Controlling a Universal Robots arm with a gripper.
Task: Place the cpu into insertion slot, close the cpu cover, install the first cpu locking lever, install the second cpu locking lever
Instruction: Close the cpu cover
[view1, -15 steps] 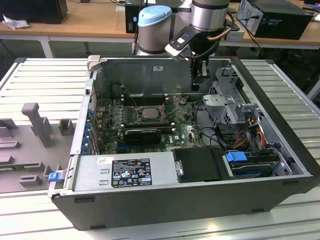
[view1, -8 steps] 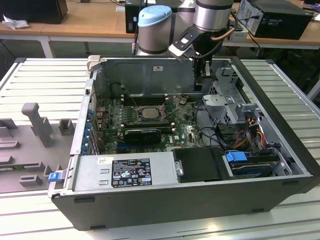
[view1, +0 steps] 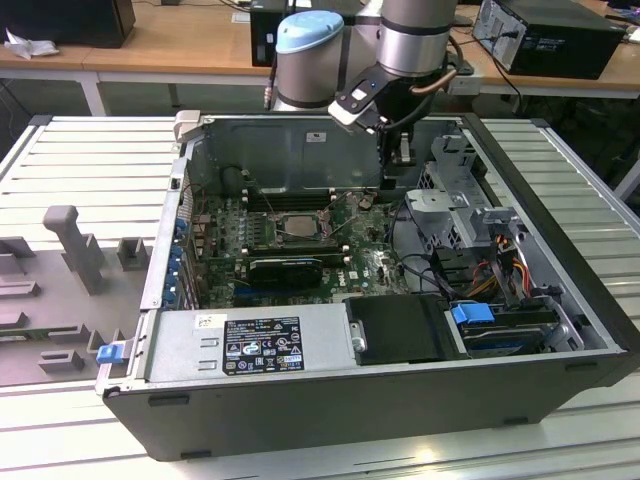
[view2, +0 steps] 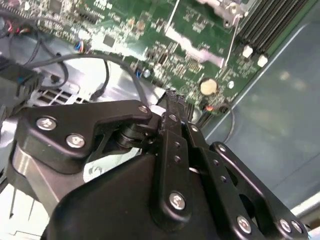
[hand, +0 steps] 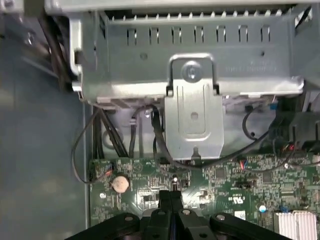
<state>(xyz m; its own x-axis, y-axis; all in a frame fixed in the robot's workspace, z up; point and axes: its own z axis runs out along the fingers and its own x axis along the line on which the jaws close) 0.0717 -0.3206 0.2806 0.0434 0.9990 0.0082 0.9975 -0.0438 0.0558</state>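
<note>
In the exterior view the insertion slot (view1: 298, 226) sits in the middle of the green motherboard (view1: 365, 262), with a metal frame around a light grey square. From here I cannot tell the cpu or the cpu cover apart from the socket. My gripper (view1: 397, 165) hangs inside the case toward the exterior view's right of the socket, near the back wall. In both wrist views its black fingers (hand: 171, 197) are pressed together with nothing between them, and the gripper (view2: 173, 100) hovers over the board's edge near a coin battery (view2: 209, 86). Two thin wire levers (view2: 232, 40) run beside the socket corner.
A silver drive cage (hand: 192, 115) with black cables (hand: 160, 140) stands just beyond the fingertips. Black memory slots (view2: 272, 22) lie beside the socket. A long black expansion card (view1: 285, 268) lies in front of the socket. The power supply (view1: 250, 345) fills the case's front.
</note>
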